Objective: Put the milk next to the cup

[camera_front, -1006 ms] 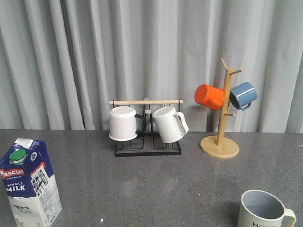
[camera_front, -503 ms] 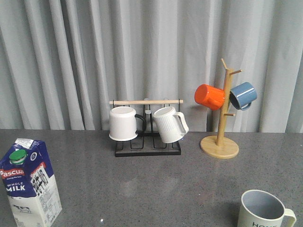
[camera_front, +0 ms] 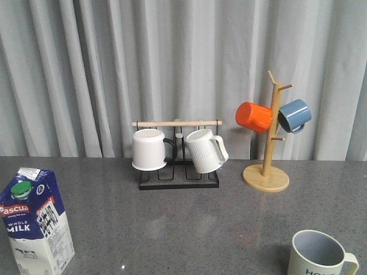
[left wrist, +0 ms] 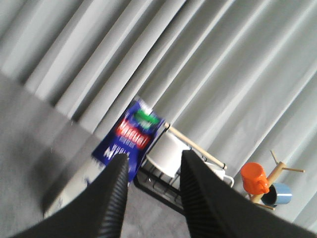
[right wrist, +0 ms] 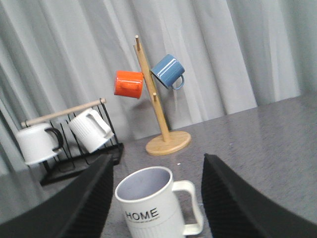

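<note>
Front view: milk upright at near-left corner of table, cup at near-right corner, well apart, full table width between. No arm visible in this view.

Left wrist view: left gripper fingers spread, nothing between them, nothing held. Milk ahead of fingertips, framed roughly in the gap, slightly toward the one finger. Motion blur, so exact gap to carton hard to judge; not touching. Carton long axis vertical, standing on base, green cap on top, gable up.

Right wrist view: right gripper fingers wide apart, empty. Cup straight ahead between the fingers, "HOME" print facing camera, handle to one side, upright, mouth up. No contact seen.

Key relation: milk on left side, left arm nearer and already pointed at it. Likely side grasp across carton body, fingers either side of vertical axis, low enough below gable to stay stable. Tall carton, so tip risk if pushed before closing.

Task stage, judged: start, reach not finished, milk untouched, placement beside cup not yet done. Long carry across table needed toward cup; right gripper near cup could crowd the drop spot.

Background: mug rack with white mug and ribbed mug, wooden mug tree with orange mug and blue mug, grey curtain behind.
</note>
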`<control>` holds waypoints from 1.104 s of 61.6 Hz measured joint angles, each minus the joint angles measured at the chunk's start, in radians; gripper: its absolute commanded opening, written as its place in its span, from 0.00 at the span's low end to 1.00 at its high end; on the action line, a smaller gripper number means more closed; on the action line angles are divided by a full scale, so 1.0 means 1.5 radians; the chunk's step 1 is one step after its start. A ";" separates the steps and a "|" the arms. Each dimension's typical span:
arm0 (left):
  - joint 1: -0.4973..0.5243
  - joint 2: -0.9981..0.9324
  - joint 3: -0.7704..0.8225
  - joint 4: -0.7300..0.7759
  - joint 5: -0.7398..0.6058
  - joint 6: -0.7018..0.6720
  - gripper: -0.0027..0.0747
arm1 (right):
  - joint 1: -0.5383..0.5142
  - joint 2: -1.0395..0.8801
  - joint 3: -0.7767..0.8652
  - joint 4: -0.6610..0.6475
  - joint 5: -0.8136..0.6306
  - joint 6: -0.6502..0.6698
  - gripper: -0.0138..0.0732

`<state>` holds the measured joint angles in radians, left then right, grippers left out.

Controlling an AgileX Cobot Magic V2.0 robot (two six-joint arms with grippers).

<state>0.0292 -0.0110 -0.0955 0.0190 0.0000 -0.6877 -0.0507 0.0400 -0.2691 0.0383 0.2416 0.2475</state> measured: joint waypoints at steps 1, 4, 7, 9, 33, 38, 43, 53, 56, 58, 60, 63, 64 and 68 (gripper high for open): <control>0.000 0.000 -0.016 0.016 0.014 0.000 0.38 | 0.000 0.008 -0.017 -0.006 0.025 -0.005 0.62; 0.000 0.002 -0.061 0.056 0.060 0.000 0.38 | 0.000 0.047 -0.084 -0.026 0.080 -0.017 0.62; 0.000 0.012 -0.101 0.088 0.113 0.007 0.38 | 0.000 0.092 -0.146 -0.045 0.135 -0.036 0.62; 0.000 0.025 -0.129 0.100 0.148 0.019 0.38 | 0.000 0.125 -0.189 -0.054 0.165 -0.054 0.62; 0.000 0.238 -0.337 0.094 0.375 0.229 0.38 | 0.000 0.411 -0.367 -0.067 0.330 -0.125 0.60; 0.000 0.248 -0.338 0.094 0.375 0.232 0.38 | 0.000 0.467 -0.367 -0.067 0.357 -0.125 0.60; 0.000 0.250 -0.338 0.093 0.375 0.232 0.38 | 0.000 0.519 -0.367 -0.066 0.359 -0.126 0.60; 0.000 0.252 -0.338 0.093 0.375 0.232 0.38 | 0.000 0.623 -0.367 -0.058 0.356 -0.127 0.60; 0.000 0.252 -0.338 0.093 0.375 0.232 0.38 | 0.000 0.653 -0.367 -0.052 0.348 -0.127 0.60; 0.000 0.253 -0.338 0.093 0.375 0.232 0.38 | 0.000 0.670 -0.367 -0.046 0.342 -0.128 0.60; 0.000 0.253 -0.338 0.093 0.375 0.232 0.38 | 0.000 0.683 -0.367 -0.043 0.338 -0.129 0.60; 0.000 0.253 -0.338 0.093 0.375 0.232 0.38 | 0.000 0.707 -0.367 -0.041 0.330 -0.130 0.60; 0.000 0.253 -0.338 0.093 0.375 0.232 0.38 | 0.000 0.713 -0.367 -0.041 0.328 -0.131 0.60; 0.000 0.253 -0.338 0.093 0.375 0.232 0.38 | 0.000 0.741 -0.367 -0.041 0.312 -0.132 0.60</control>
<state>0.0292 0.3682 -0.6028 0.1588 0.5624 -0.3391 -0.0507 1.1515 -0.8199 -0.0227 0.7093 0.0488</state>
